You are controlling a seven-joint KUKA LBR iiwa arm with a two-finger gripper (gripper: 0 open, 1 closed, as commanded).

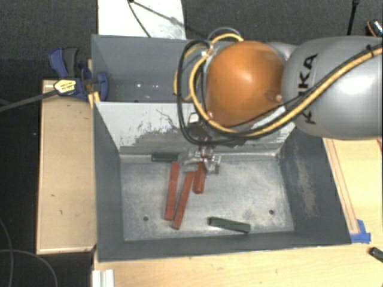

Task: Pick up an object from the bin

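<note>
Three red-brown sticks (172, 191) lie in mid bin (254, 187); jaws sit low over their far ends, opening impossible to tell. Likely grasp step: next, close and lift.

Single cam, high, angled down on bin (311, 178); arm (335, 88) enters right.

Black lettering reading KUKA, the maker's brand, stands on the grey casing of the robot arm (350, 103).
</note>
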